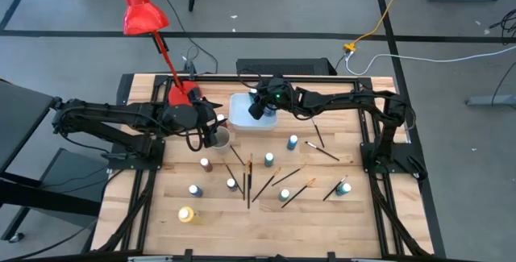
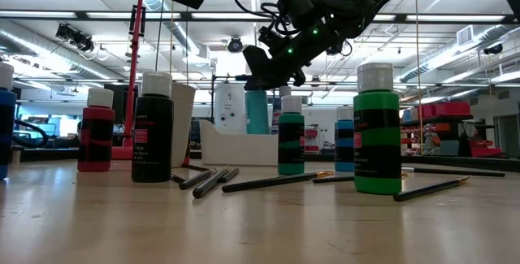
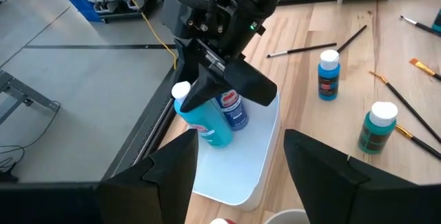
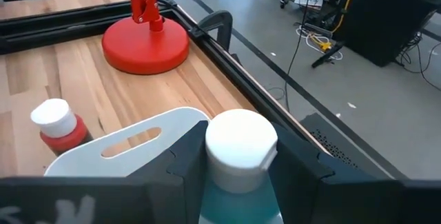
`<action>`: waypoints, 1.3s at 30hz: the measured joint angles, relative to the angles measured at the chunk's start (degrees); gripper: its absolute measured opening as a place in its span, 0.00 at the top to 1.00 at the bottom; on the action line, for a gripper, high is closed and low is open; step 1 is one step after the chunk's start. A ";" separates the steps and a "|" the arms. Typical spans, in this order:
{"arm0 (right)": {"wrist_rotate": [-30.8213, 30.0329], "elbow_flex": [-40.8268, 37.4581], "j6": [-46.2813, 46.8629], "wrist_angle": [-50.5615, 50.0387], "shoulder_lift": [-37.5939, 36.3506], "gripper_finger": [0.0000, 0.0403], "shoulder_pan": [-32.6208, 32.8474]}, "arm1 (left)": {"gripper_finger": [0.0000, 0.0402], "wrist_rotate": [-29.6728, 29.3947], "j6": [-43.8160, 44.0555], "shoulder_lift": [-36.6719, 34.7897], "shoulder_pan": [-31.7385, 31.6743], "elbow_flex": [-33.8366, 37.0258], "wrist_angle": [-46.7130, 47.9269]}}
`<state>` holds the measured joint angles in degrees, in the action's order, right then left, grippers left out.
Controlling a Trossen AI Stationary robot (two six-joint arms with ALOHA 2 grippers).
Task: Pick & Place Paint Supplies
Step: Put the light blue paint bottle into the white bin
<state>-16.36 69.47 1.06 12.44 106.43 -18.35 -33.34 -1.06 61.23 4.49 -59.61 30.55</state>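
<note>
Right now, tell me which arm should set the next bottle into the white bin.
Right. The right gripper already holds a teal bottle over the white bin, jaws closed on it. The left gripper waits beside the bin, empty.

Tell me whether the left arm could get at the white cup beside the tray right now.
Probably yes. The left gripper hangs open right by the white cup, with nothing between them. The right gripper is busy over the white tray, holding a teal bottle, and stays clear of the cup.
</note>
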 joint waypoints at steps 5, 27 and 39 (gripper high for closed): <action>5.64 -0.09 1.87 1.48 0.03 0.67 -0.04 | 0.44 0.01 0.20 0.58 0.00 0.00 -0.10; 8.10 4.72 2.65 5.90 0.98 0.67 0.66 | 0.44 -0.07 -4.48 2.86 0.00 0.02 -5.16; 5.25 4.76 3.96 12.72 6.81 0.67 0.11 | 0.44 -0.13 -5.27 2.86 0.02 0.02 -6.10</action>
<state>-11.11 74.24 5.02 25.16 113.24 -18.24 -33.47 -6.33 64.10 4.51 -59.59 24.44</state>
